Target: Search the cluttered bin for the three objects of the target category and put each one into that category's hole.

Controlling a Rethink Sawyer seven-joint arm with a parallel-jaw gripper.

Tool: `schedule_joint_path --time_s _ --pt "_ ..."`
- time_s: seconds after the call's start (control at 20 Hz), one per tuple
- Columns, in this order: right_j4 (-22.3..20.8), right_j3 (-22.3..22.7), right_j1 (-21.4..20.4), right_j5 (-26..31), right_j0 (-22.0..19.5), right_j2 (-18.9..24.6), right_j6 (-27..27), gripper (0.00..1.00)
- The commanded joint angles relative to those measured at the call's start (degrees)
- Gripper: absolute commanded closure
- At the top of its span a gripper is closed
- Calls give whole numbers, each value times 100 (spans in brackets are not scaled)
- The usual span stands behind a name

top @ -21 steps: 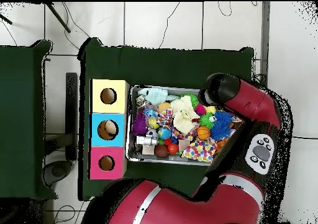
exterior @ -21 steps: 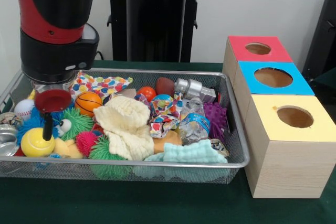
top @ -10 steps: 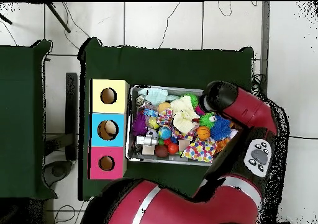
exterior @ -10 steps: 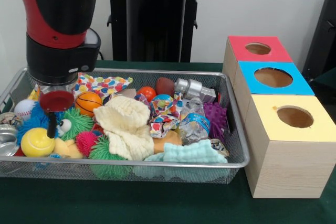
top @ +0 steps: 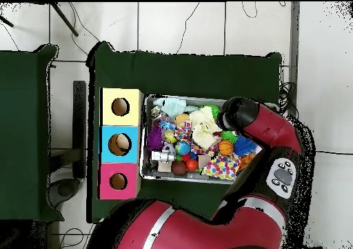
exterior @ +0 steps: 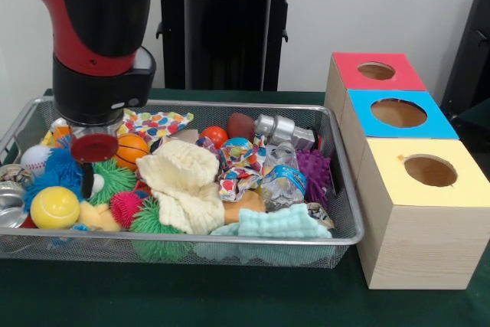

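Descent of the end effector [exterior: 87, 181], whose opening cannot be judged, should be centred over one ball, such as the yellow ball [exterior: 54, 207] at the bin's [exterior: 337, 189] end farthest from the holes.

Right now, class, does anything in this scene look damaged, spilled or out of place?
One thing: a crushed plastic bottle lies dented among the toys in the wire bin. Nothing has spilled onto the table; the three boxes stand in line.

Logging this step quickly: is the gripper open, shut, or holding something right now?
Gripper: cannot be told; it hangs low over the toys at one end of the wire bin, and nothing shows it holding anything.
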Motion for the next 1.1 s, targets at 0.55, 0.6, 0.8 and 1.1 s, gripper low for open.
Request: schedule_joint_path --time_s 0.55,0.6,0.8,1.1 --pt "385 -156 454 -359 26 662 1055 0" --pt "388 -153 457 -371 25 681 1030 0" --pt "374 -275 651 -529 53 716 977 0" --pt "433 -310 796 -608 173 718 1083 0"
